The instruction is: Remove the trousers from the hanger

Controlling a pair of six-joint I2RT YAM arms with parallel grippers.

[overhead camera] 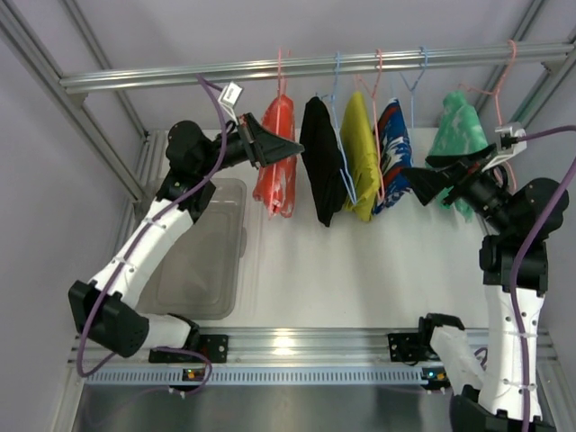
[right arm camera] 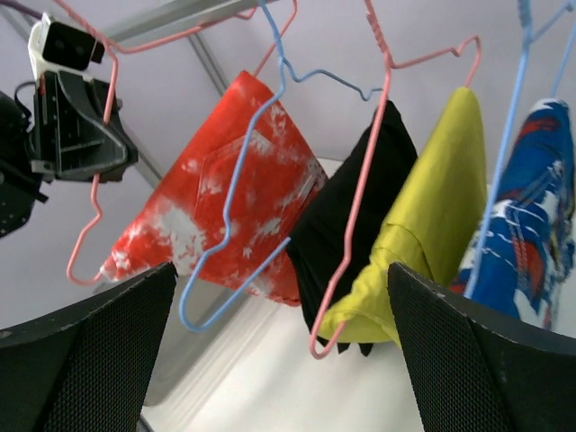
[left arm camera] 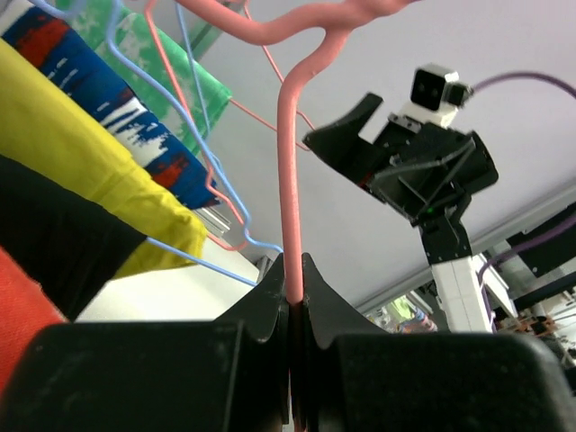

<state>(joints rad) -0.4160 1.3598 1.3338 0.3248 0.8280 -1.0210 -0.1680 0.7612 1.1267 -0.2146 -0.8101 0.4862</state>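
The red-orange trousers (overhead camera: 277, 171) with white blotches hang from the pale pink wire hanger (overhead camera: 281, 67), which is hooked on the rail. My left gripper (overhead camera: 290, 147) is shut on that hanger. In the left wrist view the pink wire (left arm camera: 290, 162) runs straight down between the closed jaws (left arm camera: 298, 279), with a corner of the trousers (left arm camera: 16, 310) at lower left. My right gripper (overhead camera: 416, 184) stands wide open to the right, apart from the trousers (right arm camera: 236, 180), with nothing between its fingers (right arm camera: 90, 355).
On the rail (overhead camera: 180, 76), right of the trousers, hang a black garment (overhead camera: 321, 162), a yellow one (overhead camera: 360, 157), a blue patterned one (overhead camera: 393, 148) and a green-and-white one (overhead camera: 459, 130), on blue and pink hangers. A clear plastic bin (overhead camera: 202, 252) sits lower left.
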